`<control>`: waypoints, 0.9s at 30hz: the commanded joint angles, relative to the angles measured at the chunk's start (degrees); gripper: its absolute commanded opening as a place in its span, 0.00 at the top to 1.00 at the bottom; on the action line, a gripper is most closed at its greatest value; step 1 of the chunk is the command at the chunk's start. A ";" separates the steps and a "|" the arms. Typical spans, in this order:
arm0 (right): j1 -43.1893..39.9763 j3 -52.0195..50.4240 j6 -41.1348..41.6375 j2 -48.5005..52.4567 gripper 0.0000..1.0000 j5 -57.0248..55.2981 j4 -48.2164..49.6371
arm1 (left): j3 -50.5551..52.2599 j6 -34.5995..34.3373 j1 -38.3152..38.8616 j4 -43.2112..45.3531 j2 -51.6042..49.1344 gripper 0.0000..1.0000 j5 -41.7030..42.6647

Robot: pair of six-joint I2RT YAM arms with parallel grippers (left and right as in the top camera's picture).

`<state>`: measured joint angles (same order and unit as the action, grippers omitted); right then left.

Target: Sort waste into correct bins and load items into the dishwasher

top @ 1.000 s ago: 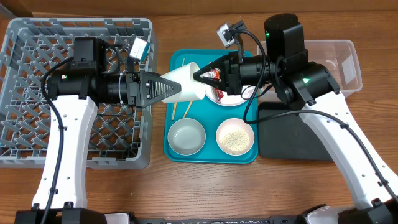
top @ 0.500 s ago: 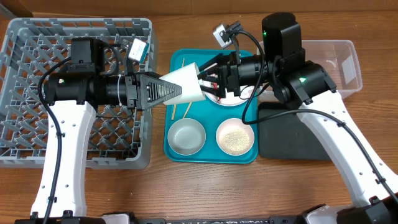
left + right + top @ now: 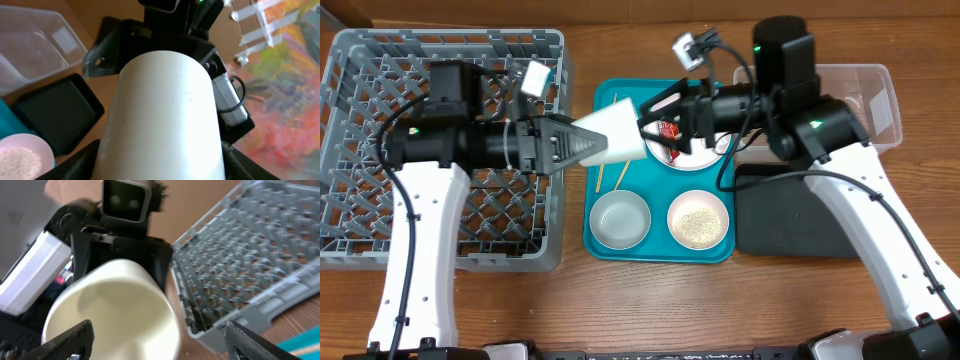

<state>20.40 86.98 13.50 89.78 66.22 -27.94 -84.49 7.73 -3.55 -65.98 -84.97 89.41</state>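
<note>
My left gripper (image 3: 603,141) is shut on the small white cup (image 3: 623,127) and holds it on its side above the teal tray, mouth facing right. In the left wrist view the cup (image 3: 165,110) fills the space between my fingers. My right gripper (image 3: 658,121) is open right at the cup's mouth. Its wrist view looks into the cup (image 3: 115,315), which seems empty. The red wrapper (image 3: 668,130) shows between the spread right fingers, on the plate (image 3: 698,158). Two chopsticks (image 3: 603,176) lie on the tray. The grey dish rack (image 3: 380,120) is at the left.
On the teal tray (image 3: 660,245) stand an empty bowl (image 3: 620,220) and a bowl of rice (image 3: 698,220). The black tray (image 3: 790,215) lies right of it, and the clear tub (image 3: 868,95) sits behind that. The rack (image 3: 250,250) is also seen past the cup.
My right gripper has gone from shut on the cup's rim to wide open. The wrapper still sits on the plate. My left gripper has tightened on the cup.
</note>
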 commanded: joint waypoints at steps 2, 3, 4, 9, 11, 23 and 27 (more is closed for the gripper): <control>-5.64 0.76 2.03 -4.11 0.14 -0.50 -2.23 | -0.87 0.52 -6.91 0.20 4.42 0.47 -0.79; -6.47 0.76 2.62 -4.66 0.14 -1.09 -3.17 | -0.87 -0.70 -8.35 0.15 5.20 0.47 -3.10; -7.32 0.76 3.08 -5.33 0.14 -2.25 -4.76 | -0.87 -2.45 -9.73 0.02 5.99 0.47 -6.60; -8.13 0.76 3.08 -7.28 0.13 -11.28 -15.45 | -0.87 -9.94 -14.75 -5.03 10.97 0.48 -36.24; -7.50 0.76 3.06 -7.28 0.13 -16.28 -20.65 | -0.87 -12.72 -15.08 -7.76 12.41 0.49 -47.36; -2.27 0.74 2.64 -7.26 0.12 -33.81 -34.84 | 3.65 -26.08 -15.30 -18.53 13.62 0.65 -89.99; -2.12 0.74 2.64 -7.26 0.12 -33.81 -35.04 | 9.73 -28.63 -15.30 -15.06 13.53 0.67 -93.42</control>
<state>17.82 87.09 16.47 83.11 34.20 -63.05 -79.79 -16.10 -18.50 -83.24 -71.46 4.93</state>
